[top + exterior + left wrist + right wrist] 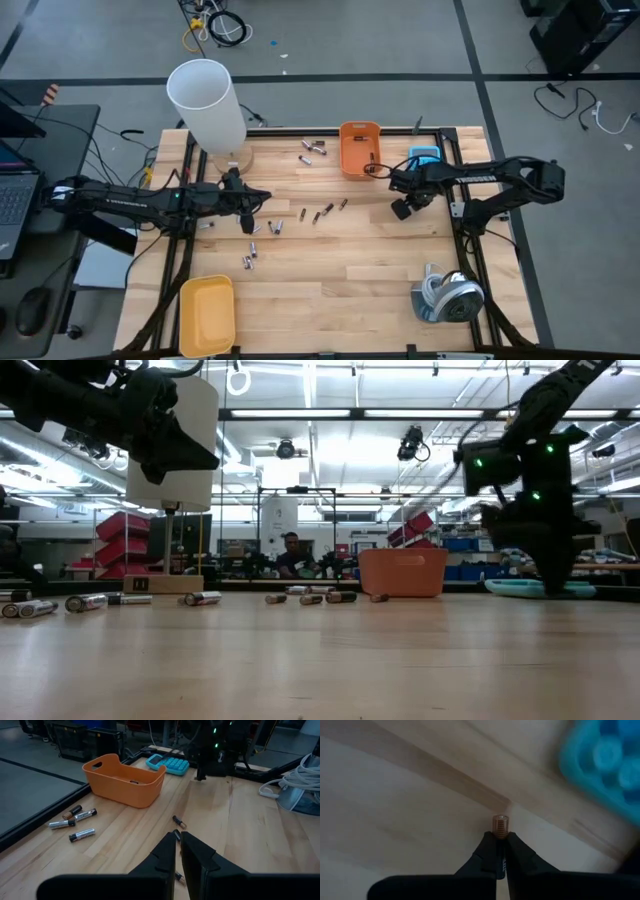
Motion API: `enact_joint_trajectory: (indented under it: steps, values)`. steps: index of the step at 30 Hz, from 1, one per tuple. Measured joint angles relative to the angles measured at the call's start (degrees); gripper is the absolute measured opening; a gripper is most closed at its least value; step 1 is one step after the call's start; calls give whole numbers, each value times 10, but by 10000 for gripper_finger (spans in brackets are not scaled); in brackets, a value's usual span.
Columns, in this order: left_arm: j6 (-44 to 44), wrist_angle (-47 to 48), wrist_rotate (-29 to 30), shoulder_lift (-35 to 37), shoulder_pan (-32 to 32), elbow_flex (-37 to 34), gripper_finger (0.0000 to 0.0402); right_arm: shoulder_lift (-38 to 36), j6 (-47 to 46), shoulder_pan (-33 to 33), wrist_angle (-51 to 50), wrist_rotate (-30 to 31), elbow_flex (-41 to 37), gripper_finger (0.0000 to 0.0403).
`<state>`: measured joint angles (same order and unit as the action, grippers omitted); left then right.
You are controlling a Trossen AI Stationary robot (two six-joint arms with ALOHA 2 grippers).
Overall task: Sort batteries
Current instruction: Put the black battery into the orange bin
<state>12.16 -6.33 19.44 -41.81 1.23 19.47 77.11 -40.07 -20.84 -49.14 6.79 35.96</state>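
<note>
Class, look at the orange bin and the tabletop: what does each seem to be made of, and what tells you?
Orange bin: likely moulded plastic, matte, with rounded corners and a cut-out handle. Tabletop: pale wood, smooth, with visible grain and plank seams.

Orange bin (359, 147), yellow bin (206, 315), blue calculator (424, 155), white cylinder (206, 103)
</note>
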Motion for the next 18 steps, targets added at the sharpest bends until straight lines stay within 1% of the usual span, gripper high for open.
enact_joint_trajectory:
  steps: [9,14,18]
  values:
    - [0,3,0,0,0,0,30,-1,9,37,2,4,60,7]
    - [1,0,0,0,0,0,30,-1,26,66,10,7,114,7]
    - [1,-1,0,0,0,0,30,-2,54,88,42,11,157,7]
